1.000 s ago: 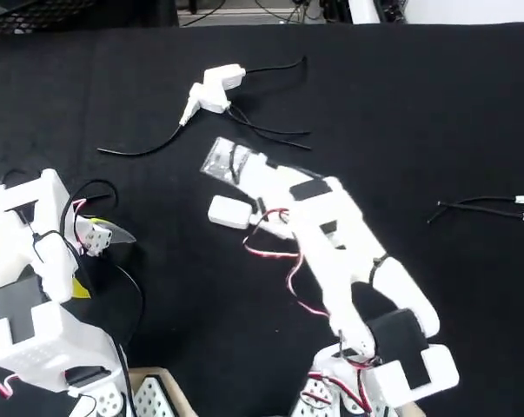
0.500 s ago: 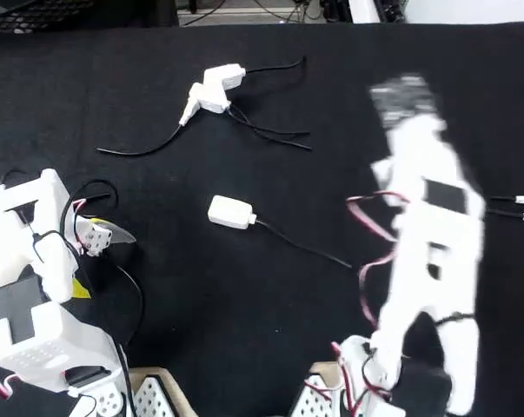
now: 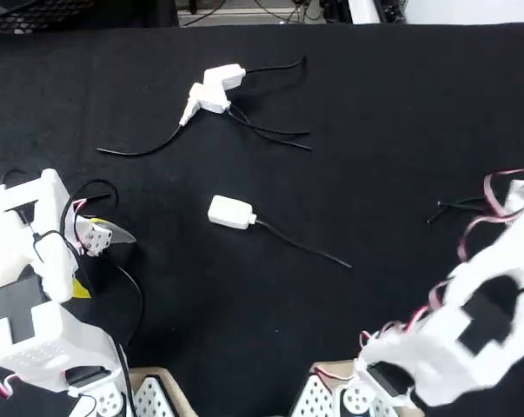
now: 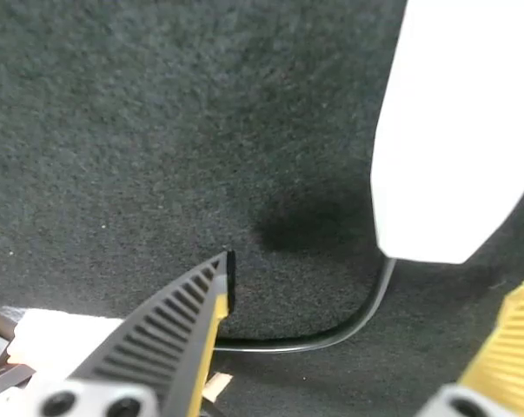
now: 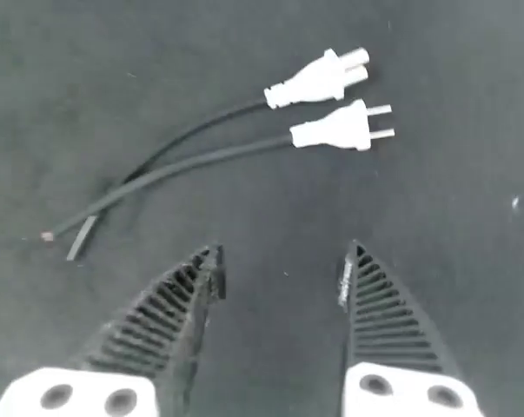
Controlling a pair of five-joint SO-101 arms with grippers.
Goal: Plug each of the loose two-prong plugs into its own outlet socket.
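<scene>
Two white two-prong plugs [image 5: 318, 82] [image 5: 340, 129] lie side by side on the black cloth, their black cords [image 5: 166, 165] trailing away. My right gripper [image 5: 281, 261] hangs open just short of them, nothing between its fingers. In the high view the right arm [image 3: 470, 321] stretches to the table's right edge, over the cords [image 3: 457, 206]. A white socket block [image 3: 230, 212] with a black cord lies mid-table. A second white socket [image 3: 211, 89] lies at the back with plug pieces and cords on it. My left gripper [image 4: 370, 282] is open at the table's left [image 3: 101, 234].
Beside the left gripper sits a white body [image 4: 457, 130] with a black cable [image 4: 331, 334] curving under it. Loose black cords [image 3: 270, 135] spread from the back socket. The table's right edge lies close to the plugs.
The right arm has swung from the middle socket block across to the right edge, ending over the two plugs. The left arm has stayed still.
</scene>
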